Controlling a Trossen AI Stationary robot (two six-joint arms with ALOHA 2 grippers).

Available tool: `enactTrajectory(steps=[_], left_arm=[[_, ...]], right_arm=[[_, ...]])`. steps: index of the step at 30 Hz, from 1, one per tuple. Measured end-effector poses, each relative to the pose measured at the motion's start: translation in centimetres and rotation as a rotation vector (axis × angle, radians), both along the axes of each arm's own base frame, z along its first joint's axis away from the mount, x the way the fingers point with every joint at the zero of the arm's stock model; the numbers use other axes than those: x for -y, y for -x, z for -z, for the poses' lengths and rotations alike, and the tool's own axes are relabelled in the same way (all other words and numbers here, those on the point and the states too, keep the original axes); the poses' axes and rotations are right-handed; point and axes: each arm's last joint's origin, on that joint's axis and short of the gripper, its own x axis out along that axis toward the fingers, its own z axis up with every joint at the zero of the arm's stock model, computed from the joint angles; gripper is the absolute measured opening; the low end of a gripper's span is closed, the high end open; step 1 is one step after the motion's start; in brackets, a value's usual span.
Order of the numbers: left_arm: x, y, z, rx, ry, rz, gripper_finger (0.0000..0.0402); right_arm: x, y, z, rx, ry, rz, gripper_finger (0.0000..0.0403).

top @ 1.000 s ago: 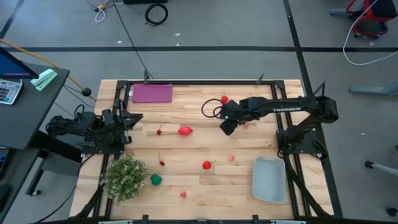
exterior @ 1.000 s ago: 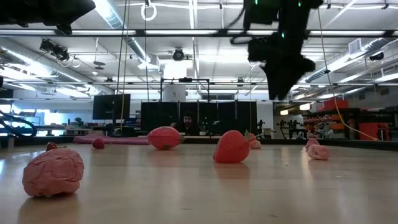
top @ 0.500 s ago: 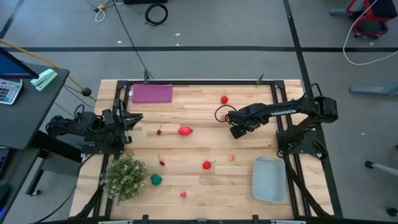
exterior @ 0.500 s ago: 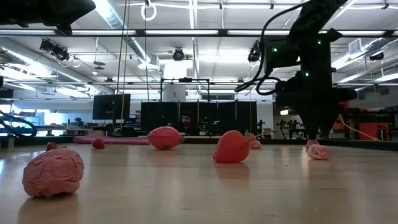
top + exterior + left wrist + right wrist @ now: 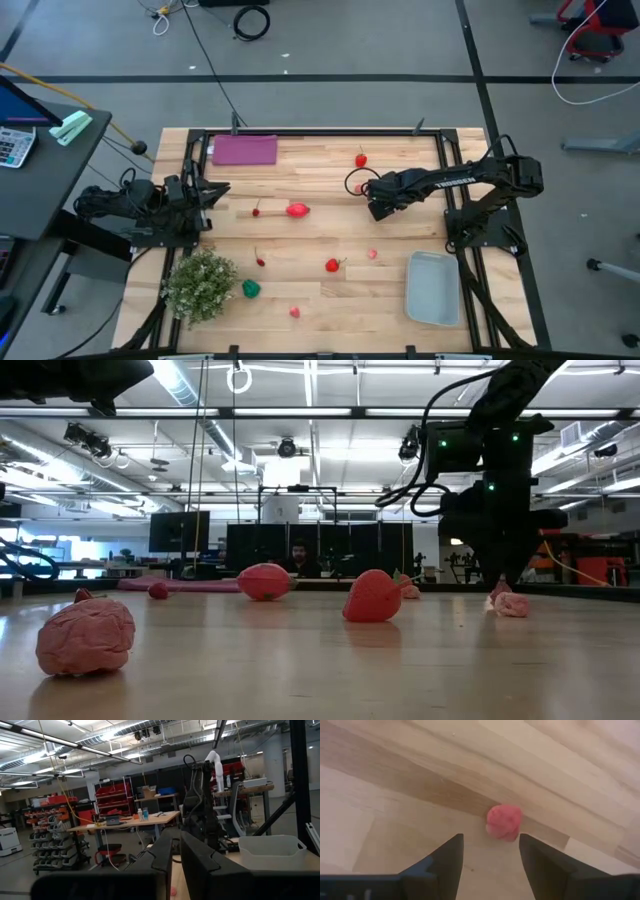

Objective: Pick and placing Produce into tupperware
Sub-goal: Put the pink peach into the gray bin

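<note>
From above, the right gripper (image 5: 378, 207) hung low over mid-table, well apart from the clear bluish rectangular tupperware (image 5: 433, 288); the left gripper (image 5: 205, 197) waited beside the bushy pale-green plant (image 5: 200, 283). The right wrist view showed spread fingers (image 5: 445, 861) bracketing a crumpled pink produce piece (image 5: 503, 822), seemingly untouched.

Non-task items on and around the table
Flat purple rectangle (image 5: 244, 150) at far edge; bushy pale-green plant (image 5: 200, 285) at near left corner; calculator (image 5: 14, 145) on side desk; seated person (image 5: 297, 558) in background
</note>
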Motion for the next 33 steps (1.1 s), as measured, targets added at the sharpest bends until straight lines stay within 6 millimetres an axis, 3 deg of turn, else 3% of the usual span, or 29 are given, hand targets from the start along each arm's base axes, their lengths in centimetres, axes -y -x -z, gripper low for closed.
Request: enactTrajectory(steps=[19,33], left_arm=[[0.0,0.0,0.0,-0.001,0.0,0.0,0.0042],[0.0,0.0,0.0,0.0,0.0,0.0,0.0035]], right_arm=[[0.2,-0.2,0.0,0.011,0.067,0.008,0.0196],[0.2,0.4,1.8,0.08,0.1,0.054,0.0196]])
